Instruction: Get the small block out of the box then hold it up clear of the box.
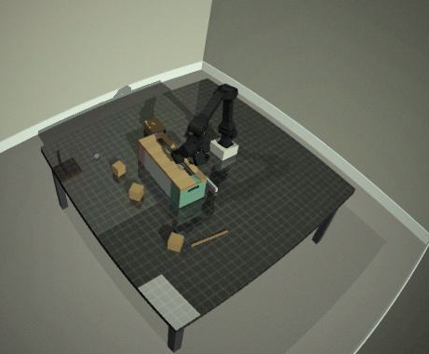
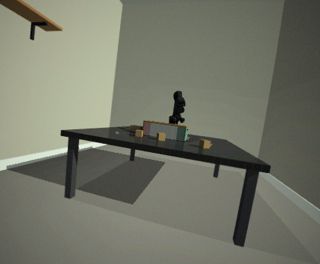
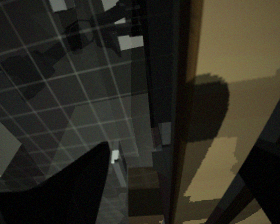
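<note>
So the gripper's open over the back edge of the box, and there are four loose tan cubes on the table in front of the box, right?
Not quite: the top view shows three loose tan cubes on that side, not four. The rest stands: the gripper is open and empty, over the back edge of the box.

The arm is matt black all over, built of boxy, blocky links with rounded joint housings, and it rises from a small white square base. Its gripper is the same black, and in the wrist view its fingers appear as dark, flat, pointed wedges at about 7 and 4 o'clock. Any cables, screws or markings are too small to tell.
</note>
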{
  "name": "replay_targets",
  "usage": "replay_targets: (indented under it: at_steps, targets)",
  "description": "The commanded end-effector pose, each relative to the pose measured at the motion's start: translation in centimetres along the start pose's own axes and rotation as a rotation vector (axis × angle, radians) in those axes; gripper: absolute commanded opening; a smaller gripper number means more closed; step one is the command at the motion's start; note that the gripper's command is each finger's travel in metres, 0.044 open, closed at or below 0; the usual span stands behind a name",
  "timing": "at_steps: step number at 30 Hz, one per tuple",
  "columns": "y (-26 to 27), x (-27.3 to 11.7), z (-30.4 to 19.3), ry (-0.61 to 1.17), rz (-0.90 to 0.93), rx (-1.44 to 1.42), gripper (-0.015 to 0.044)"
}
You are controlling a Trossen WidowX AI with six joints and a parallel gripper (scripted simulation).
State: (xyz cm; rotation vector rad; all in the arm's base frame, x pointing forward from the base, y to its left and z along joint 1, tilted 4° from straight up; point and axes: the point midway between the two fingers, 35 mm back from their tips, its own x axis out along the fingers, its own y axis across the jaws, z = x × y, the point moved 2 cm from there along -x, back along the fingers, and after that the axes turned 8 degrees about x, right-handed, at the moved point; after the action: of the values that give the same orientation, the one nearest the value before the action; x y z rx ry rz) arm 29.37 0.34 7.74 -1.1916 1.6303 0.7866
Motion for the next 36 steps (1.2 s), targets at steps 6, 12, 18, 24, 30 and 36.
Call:
replay_targets:
  at_steps: [6,12,18,24,30,36]
  targets:
    - [0.1,0.6,0.1,0.000,0.001,0.000,0.0400]
    - [0.0,1.0,-0.8,0.002,0.002,-0.001,0.0400]
    - [-0.2,1.5,-2.2,0.003,0.002,-0.001,0.0400]
    - [-0.4,2.0,-3.5,0.004,0.002,-0.001,0.0400]
    - [-0.6,2.4,-4.8,0.005,0.002,-0.001,0.0400]
    - [-0.8,2.9,-6.1,0.006,0.001,-0.001,0.0400]
